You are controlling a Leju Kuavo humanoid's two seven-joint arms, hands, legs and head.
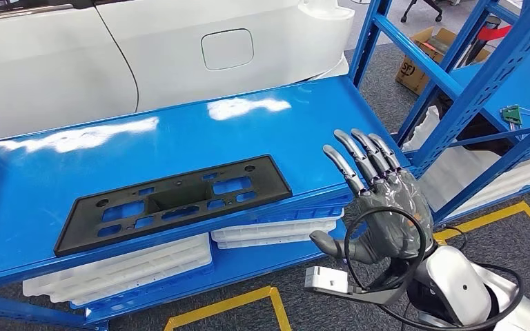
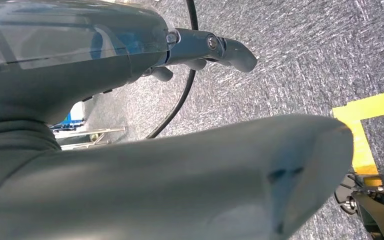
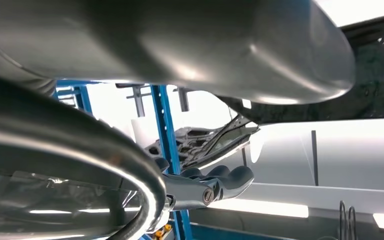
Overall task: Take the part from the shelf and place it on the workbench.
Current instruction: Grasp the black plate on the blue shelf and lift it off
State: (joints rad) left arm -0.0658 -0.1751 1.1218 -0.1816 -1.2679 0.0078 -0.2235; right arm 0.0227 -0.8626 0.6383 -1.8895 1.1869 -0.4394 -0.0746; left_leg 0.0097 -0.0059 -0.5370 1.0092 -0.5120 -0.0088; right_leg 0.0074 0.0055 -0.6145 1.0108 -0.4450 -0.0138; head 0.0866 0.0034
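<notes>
While the right robot hand (image 1: 385, 207) hovers released, fingers spread (holding nothing), the black part (image 1: 174, 200) lies leftward on the shelf (image 1: 55, 172), long axis crosswise.

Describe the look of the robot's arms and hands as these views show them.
The right hand is dark grey with slim grey fingers, dark at the joints, and a thick grey thumb. Black cables loop around its wrist, beside a small white camera block on a dark bracket. The forearm is glossy silver. The left hand shows grey fingers, a screw at the knuckle and a black cable.
</notes>
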